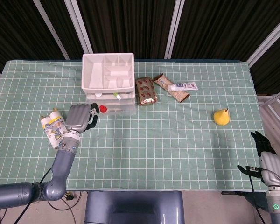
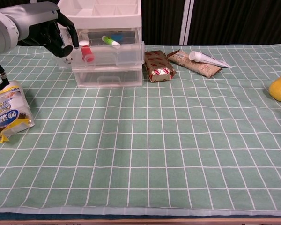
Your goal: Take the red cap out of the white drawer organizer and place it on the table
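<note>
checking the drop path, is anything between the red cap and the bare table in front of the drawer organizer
Yes, the drawer it lies in. The red cap is still inside the open top drawer of the white drawer organizer, and the green checked cloth in front of it is bare. The snack packs lie off to the side.

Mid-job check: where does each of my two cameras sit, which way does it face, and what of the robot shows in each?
Head view: high above the near edge, looking down on the table; left hand with forearm, right hand off the table's right edge.
Chest view: low at the near edge, looking across the table; only the left hand.
Shared: left hand, red cap, white drawer organizer, pear.
</note>
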Tool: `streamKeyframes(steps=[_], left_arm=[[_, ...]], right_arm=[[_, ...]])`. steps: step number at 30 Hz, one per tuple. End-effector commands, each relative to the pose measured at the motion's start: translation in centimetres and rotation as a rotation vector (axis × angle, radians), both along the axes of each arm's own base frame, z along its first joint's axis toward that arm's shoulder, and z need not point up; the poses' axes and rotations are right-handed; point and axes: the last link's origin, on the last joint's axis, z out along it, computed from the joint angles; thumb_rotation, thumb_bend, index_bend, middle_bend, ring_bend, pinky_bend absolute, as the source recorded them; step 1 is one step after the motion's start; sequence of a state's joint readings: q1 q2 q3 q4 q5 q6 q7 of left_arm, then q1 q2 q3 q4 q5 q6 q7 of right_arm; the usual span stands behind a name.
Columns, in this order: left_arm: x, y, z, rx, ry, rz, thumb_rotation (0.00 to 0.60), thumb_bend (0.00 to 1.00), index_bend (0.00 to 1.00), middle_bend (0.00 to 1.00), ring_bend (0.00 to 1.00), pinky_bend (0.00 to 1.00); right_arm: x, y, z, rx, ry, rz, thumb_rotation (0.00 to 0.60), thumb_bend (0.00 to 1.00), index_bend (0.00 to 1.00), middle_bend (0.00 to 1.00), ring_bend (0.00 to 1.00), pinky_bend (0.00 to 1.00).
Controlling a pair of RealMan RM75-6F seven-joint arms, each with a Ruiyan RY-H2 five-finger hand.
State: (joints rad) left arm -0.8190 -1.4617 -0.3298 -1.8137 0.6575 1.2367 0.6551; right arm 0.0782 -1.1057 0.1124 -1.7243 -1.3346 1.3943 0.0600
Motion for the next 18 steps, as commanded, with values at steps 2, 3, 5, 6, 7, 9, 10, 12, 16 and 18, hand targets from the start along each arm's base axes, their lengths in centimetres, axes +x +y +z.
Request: streamKeyframes(steps=[2,3,5,6,7,9,10,12,16,18], left_arm=[[-0.6,-0.5,0.3,-0.006,0.005,0.008,0.600,0.48,0.48,1.00,1.00,1.00],[-0.8,-0.6,0.3,-0.009,0.006,0.011,0.600,0.48,0.48,1.00,1.00,1.00],[-0.9,-0.8,0.4,-0.012,0.006,0.011,0.600,0.48,0.48,1.00,1.00,1.00],[-1.0,-0.9,0.4,-0.014,0.006,0.010,0.600,0.48,0.48,1.00,1.00,1.00],[-1.0,-1.0,0.5,-0.017,0.006,0.008,0.600,0.48,0.48,1.00,1.00,1.00],[-1.0,-1.1,0.5,-0.025,0.007,0.004,0.600,0.48,0.48,1.00,1.00,1.00],[-1.0,-1.2,0.5,-0.027,0.007,0.002,0.600,0.48,0.48,1.00,1.00,1.00],[-1.0,-1.3,0.6,-0.030,0.004,-0.001,0.600,0.48,0.47,1.00,1.00,1.00],[-0.7,-1.4,0.8,-0.028,-0.005,-0.012,0.600,0.44,0.45,1.00,1.00,1.00],[-0.5,-1.3,0.9,-0.025,-0.012,-0.018,0.600,0.41,0.43,1.00,1.00,1.00]], right_arm=[[0.0,0.0,0.0,0.000,0.000,0.000,0.600,0.09,0.00,0.00,0.00,0.23],[0.0,0.0,0.0,0.000,0.000,0.000,0.600,0.09,0.00,0.00,0.00,0.23],[0.0,0.0,0.0,0.000,-0.001,0.000,0.600,0.09,0.00,0.00,0.00,0.23],[0.0,0.0,0.0,0.000,0.000,0.000,0.600,0.09,0.00,0.00,0.00,0.23],[0.0,0.0,0.0,0.000,0.000,0.000,0.600,0.09,0.00,0.00,0.00,0.23],[0.0,0.0,0.0,0.000,0.001,0.001,0.600,0.09,0.00,0.00,0.00,0.23],[0.0,0.0,0.0,0.000,0.001,0.001,0.600,0.09,0.00,0.00,0.00,0.23],[0.0,0.0,0.0,0.000,0.001,0.001,0.600,0.09,0.00,0.00,0.00,0.23],[0.0,0.0,0.0,-0.001,-0.001,0.000,0.600,0.09,0.00,0.00,0.00,0.23],[0.0,0.0,0.0,-0.002,-0.001,0.001,0.600,0.09,0.00,0.00,0.00,0.23]])
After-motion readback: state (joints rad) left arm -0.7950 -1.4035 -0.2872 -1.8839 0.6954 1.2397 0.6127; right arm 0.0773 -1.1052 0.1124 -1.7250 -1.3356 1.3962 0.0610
